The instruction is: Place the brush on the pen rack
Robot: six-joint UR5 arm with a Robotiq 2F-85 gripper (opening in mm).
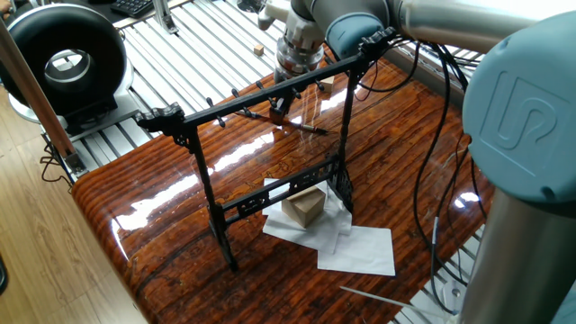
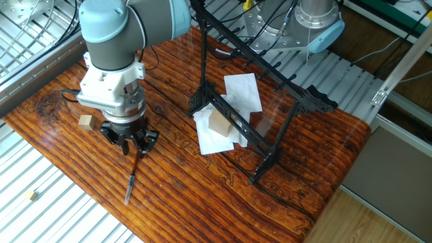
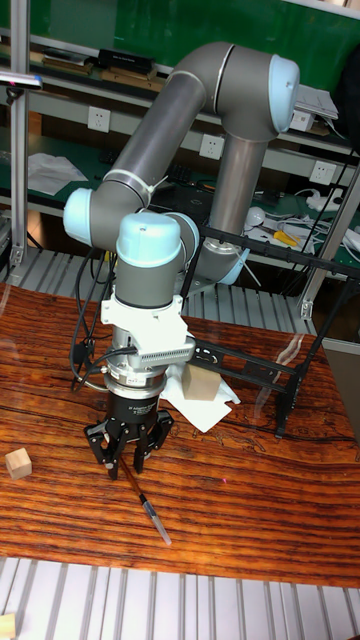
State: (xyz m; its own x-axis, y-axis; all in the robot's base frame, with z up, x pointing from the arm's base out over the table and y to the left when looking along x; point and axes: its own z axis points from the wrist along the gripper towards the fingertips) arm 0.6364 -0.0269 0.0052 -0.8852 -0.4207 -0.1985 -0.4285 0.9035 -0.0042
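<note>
Reddish-brown brush (image 2: 131,177), black pen rack (image 2: 270,81), striped glossy brown table (image 2: 324,169), white papers (image 2: 243,91).

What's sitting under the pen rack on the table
Under the pen rack, between its legs, a small tan block sits on white paper sheets spread over the wooden table. The rack's lower crossbar hides part of the block and paper.

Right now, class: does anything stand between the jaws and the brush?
Nothing visible does. The gripper is right over the middle of the brush, which lies on the table; whether the jaws touch it is unclear.
</note>
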